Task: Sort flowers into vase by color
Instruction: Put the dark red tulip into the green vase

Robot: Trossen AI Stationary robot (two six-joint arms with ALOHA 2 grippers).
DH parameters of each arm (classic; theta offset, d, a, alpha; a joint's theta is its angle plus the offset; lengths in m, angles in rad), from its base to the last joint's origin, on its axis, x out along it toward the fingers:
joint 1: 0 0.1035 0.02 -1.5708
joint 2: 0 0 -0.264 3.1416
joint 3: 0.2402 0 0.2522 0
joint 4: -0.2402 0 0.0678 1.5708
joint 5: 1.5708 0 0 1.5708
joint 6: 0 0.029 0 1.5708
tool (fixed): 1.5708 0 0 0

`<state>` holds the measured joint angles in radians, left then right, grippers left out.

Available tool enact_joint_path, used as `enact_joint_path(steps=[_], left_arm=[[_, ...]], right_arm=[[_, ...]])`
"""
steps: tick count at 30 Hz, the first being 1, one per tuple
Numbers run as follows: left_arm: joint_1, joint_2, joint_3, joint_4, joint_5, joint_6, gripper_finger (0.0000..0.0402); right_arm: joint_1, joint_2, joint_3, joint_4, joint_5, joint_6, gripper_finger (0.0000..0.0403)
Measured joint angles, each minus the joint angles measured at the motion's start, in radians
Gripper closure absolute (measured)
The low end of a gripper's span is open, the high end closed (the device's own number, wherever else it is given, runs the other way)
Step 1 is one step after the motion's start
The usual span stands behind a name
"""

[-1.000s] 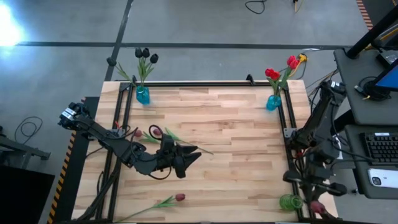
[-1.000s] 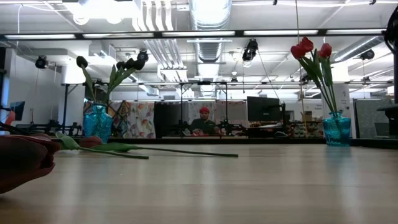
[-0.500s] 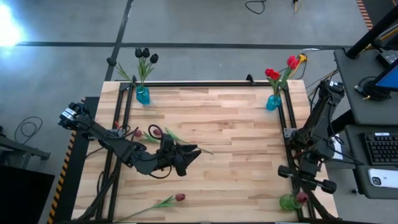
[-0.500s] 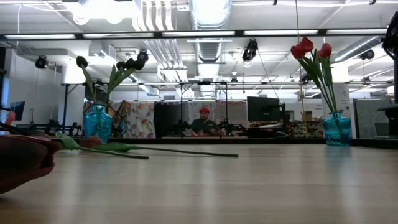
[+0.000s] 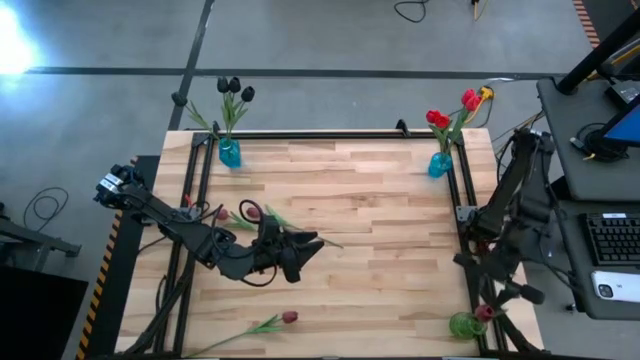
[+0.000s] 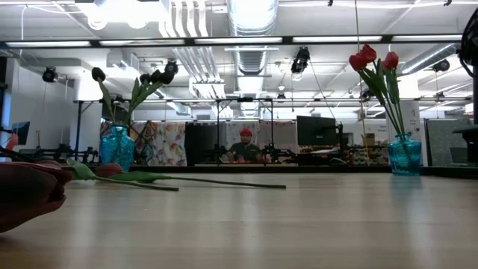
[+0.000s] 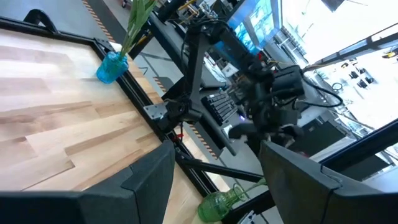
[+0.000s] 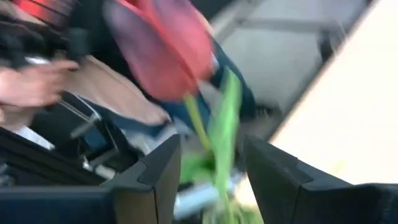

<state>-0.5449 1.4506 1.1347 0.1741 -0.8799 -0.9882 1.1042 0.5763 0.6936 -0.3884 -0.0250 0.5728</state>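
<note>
A blue vase [image 5: 229, 152] at the far left holds black tulips. Another blue vase [image 5: 438, 163] at the far right holds red ones. A green vase [image 5: 463, 324] stands at the near right corner. A dark red tulip [image 5: 483, 312] sticks into it by its stem and leans right. My right gripper [image 8: 208, 162] is open beside that tulip [image 8: 165, 53], a finger on either side of its green stem. Three loose tulips lie on the wood, two left of centre [image 5: 250, 212] and one near the front [image 5: 288, 317]. My left gripper [image 5: 297, 256] hovers open over the middle, holding nothing.
A black frame rail [image 5: 462, 215] runs along the table's right side next to the green vase. A desk with a keyboard [image 5: 610, 235] stands beyond it. Bare wood lies between the two blue vases and across the table's middle right.
My right gripper has carried the dark red tulip toward the table's left, so its head has moved from beyond the corner to over the green vase. The gripper has then turned and drawn back a little toward the far edge.
</note>
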Motion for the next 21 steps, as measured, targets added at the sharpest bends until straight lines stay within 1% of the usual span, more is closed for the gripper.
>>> enact_joint_path(steps=[4, 7, 9, 12, 15, 17, 19, 21], left_arm=[[0.000, 0.000, 0.000, -0.039, 0.006, -0.002, 0.0177], [0.007, -0.002, 0.000, -0.116, 0.007, -0.029, 0.0177], [0.020, -0.002, 0.000, -0.187, 0.034, -0.056, 0.0177], [0.048, 0.006, 0.000, -0.316, 0.140, -0.135, 0.0177], [0.069, 0.020, 0.000, -0.508, 0.238, -0.265, 0.0177], [0.078, 0.028, 0.000, -0.656, 0.248, -0.378, 0.0177], [0.081, 0.039, 0.000, -0.763, 0.242, -0.469, 0.0177], [0.095, 0.060, 0.000, -0.834, 0.244, -0.511, 0.0177]], right_arm=[[0.000, 0.001, 0.121, -0.312, 0.001, 0.122, 0.0228], [0.000, 0.001, 0.218, -0.489, 0.054, 0.179, 0.0228], [0.000, 0.000, 0.278, -0.552, 0.114, 0.183, 0.0229], [0.000, 0.003, 0.357, -0.651, 0.240, 0.179, 0.0228], [0.000, 0.013, 0.427, -0.726, 0.365, 0.214, 0.0225], [0.000, 0.023, 0.473, -0.764, 0.432, 0.245, 0.0224], [0.000, 0.036, 0.517, -0.787, 0.485, 0.254, 0.0224], [-0.001, 0.042, 0.555, -0.795, 0.536, 0.256, 0.0224]])
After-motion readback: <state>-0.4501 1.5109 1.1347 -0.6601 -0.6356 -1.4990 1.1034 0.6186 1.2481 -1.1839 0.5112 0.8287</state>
